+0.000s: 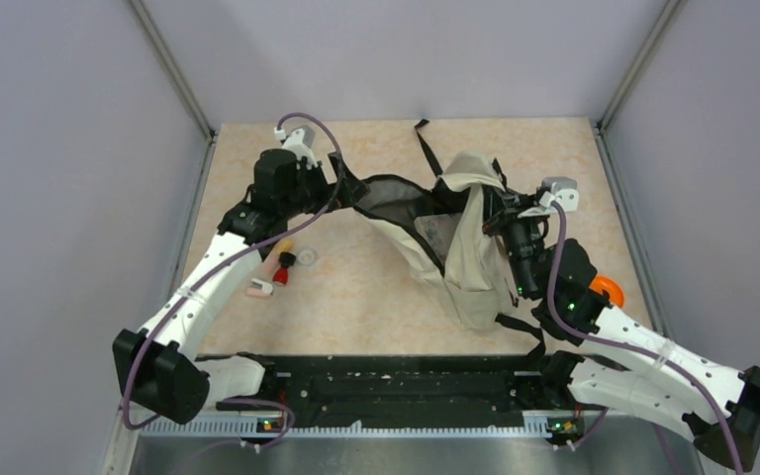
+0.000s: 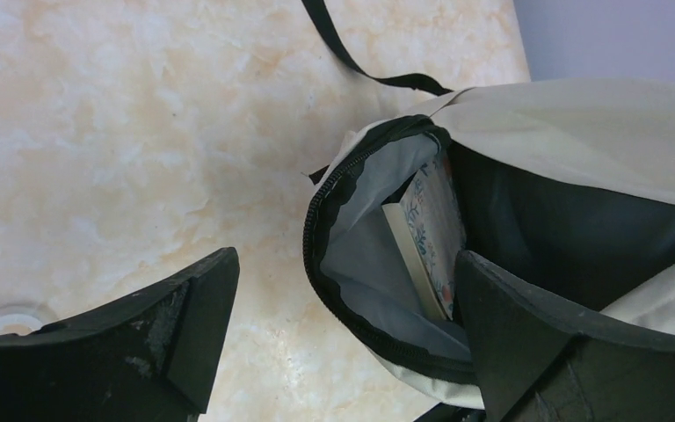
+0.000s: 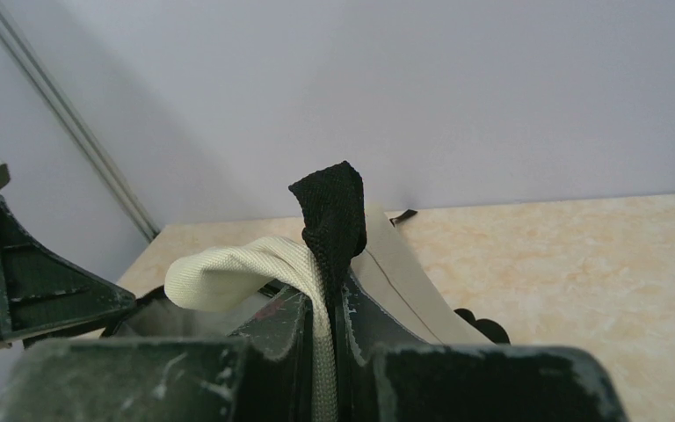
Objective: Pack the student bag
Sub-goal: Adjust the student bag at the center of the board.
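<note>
Student bag (image 1: 470, 267) held upright mid-right over the surface (image 1: 376, 297), mouth unzipped, book (image 2: 431, 229) inside; left fingers (image 2: 185, 308) spread wide at the mouth; right fingers (image 3: 268, 352) pinching its cream fabric and black webbing.

Left wrist view: book (image 2: 433, 224) inside student bag (image 2: 580, 132) shows one end only. The rest is hidden by lining (image 2: 360, 264) and a finger (image 2: 527, 334) of left claw (image 2: 344, 290). Bag is cut off at the right edge.
Top view: small items (image 1: 281, 269) on worktop (image 1: 376, 297) lie left of the bag. Orange object (image 1: 607, 289) is half hidden behind right arm (image 1: 653, 346).
</note>
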Motion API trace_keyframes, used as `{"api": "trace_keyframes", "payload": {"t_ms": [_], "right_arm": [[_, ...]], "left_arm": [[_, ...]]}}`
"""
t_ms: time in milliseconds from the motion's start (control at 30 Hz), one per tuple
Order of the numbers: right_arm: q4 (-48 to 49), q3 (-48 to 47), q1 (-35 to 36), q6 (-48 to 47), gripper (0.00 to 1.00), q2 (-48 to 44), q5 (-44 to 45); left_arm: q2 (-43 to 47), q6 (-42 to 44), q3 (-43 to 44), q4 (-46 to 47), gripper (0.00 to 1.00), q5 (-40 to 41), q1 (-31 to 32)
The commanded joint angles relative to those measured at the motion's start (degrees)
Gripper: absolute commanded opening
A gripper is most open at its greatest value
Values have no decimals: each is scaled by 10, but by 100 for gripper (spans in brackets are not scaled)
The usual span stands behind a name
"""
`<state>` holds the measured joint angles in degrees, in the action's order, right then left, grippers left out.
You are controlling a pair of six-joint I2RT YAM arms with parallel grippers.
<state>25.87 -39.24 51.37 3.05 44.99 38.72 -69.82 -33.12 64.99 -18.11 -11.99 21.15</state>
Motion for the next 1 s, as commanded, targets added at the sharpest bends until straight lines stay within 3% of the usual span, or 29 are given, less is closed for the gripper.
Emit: {"api": "trace_keyframes", "payload": {"t_ms": [0, 67, 200, 300, 333, 500, 600, 733, 967], "right_arm": [[-10, -33, 8, -10, 4, -1, -9], [-16, -39, 7, -10, 3, 2, -12], [-27, -55, 8, -20, 6, 19, -29], [-68, -92, 8, -47, 8, 63, -80], [-86, -110, 6, -55, 9, 75, -93], [-159, -211, -32, -56, 8, 169, -210], [-195, -288, -73, -39, 7, 222, -350], [-212, -375, -102, -40, 6, 288, -449], [-236, -455, -135, -44, 5, 373, -570]], "left_arm": [[-32, 3, 0, 25, 96, -35, -2], [-43, 6, 0, 26, 88, -44, -3], [-46, 7, 2, 48, 30, -99, -2], [-18, 46, 7, 63, 4, -115, -1], [-3, 60, 8, 64, 0, -113, -1], [78, 75, 15, 101, 0, -163, 4], [104, 87, 44, 125, 0, -147, 71], [64, 107, 108, 125, 0, -110, 182], [-18, 73, 163, 252, 0, -122, 277]]}}
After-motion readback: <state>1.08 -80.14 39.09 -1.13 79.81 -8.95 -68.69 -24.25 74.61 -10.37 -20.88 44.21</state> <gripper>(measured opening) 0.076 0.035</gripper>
